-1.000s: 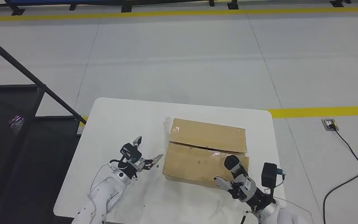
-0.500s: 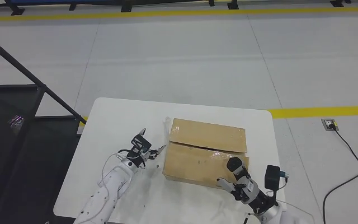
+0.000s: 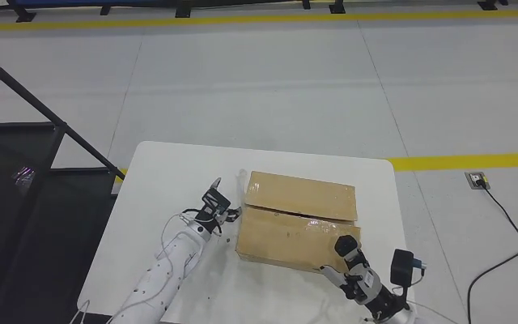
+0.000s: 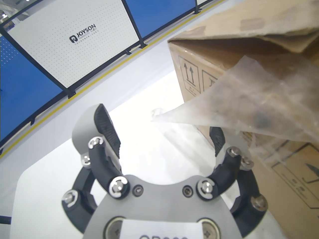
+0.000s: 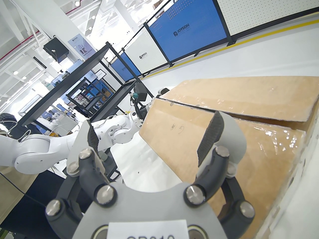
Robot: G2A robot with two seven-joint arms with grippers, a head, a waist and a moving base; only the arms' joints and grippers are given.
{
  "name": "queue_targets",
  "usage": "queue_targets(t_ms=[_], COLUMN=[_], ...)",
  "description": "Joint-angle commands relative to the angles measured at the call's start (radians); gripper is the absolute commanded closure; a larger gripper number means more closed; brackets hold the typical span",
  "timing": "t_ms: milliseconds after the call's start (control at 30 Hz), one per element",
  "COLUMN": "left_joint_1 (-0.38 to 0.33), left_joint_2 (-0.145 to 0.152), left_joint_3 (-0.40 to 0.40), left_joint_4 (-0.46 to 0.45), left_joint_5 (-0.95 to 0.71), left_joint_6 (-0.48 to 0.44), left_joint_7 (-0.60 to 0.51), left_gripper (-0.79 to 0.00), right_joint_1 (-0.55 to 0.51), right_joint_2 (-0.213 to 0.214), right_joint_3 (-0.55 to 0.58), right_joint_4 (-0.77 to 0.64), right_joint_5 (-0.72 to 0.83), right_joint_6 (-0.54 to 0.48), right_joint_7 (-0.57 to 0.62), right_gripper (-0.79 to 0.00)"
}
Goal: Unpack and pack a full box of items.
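A brown cardboard box (image 3: 298, 220) with its two top flaps down lies on the white table (image 3: 162, 174). A strip of clear tape (image 4: 239, 105) hangs loose off its corner. My left gripper (image 3: 222, 207) stands open at the box's left end, the tape strip just above its fingers (image 4: 106, 130). My right gripper (image 3: 344, 257) is open at the box's near right corner, one finger (image 5: 214, 135) over the near flap (image 5: 211, 130) and apart from it. The left arm (image 5: 112, 130) shows beyond the box in the right wrist view.
A black metal rack (image 3: 32, 170) stands left of the table. Bare tabletop lies left of and behind the box. A yellow floor line (image 3: 453, 162) runs past the table's right side.
My left gripper has moved right and away from me, up to the box's left end. My right gripper has slid a little toward the near right, along the box's front corner.
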Motion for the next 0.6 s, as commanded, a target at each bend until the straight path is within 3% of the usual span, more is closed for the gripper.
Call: queue_targets(t_ms=[0,567], left_joint_1=[0.008,0.187], left_joint_2=[0.002,0.051], left_joint_3=[-0.012,-0.167], left_joint_4=[-0.001,-0.195], left_joint_5=[0.001,0.049], left_joint_6=[0.012,0.066], left_joint_7=[0.017,0.038], left_gripper=[-0.785,-0.785], right_joint_1=[0.003,0.069], right_joint_2=[0.000,0.000], right_joint_3=[-0.003,-0.035], right_joint_4=[0.002,0.027], right_joint_5=[0.002,0.022], right_joint_6=[-0.001,0.006], right_joint_7=[0.002,0.054], right_gripper=[-0.785,-0.785])
